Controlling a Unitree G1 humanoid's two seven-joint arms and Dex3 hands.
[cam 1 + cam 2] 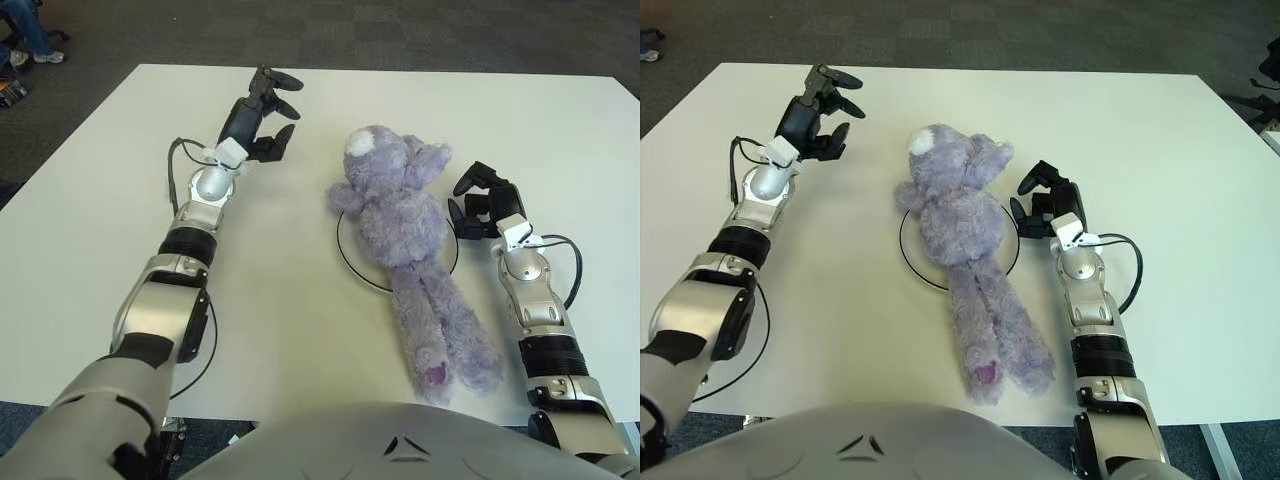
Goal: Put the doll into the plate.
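fuzzy lavender plush doll [405, 215] | torso over white thin-rimmed plate [348, 262], legs trailing off | soft, light; grip torso | right hand [478, 203] beside it, curled, empty | left hand [262, 112] far-left, fingers spread

Our left hand [258, 112] reaches far and left on an extended arm, fingers spread and empty; our right hand [478, 203] sits nearer, right, fingers curled, empty
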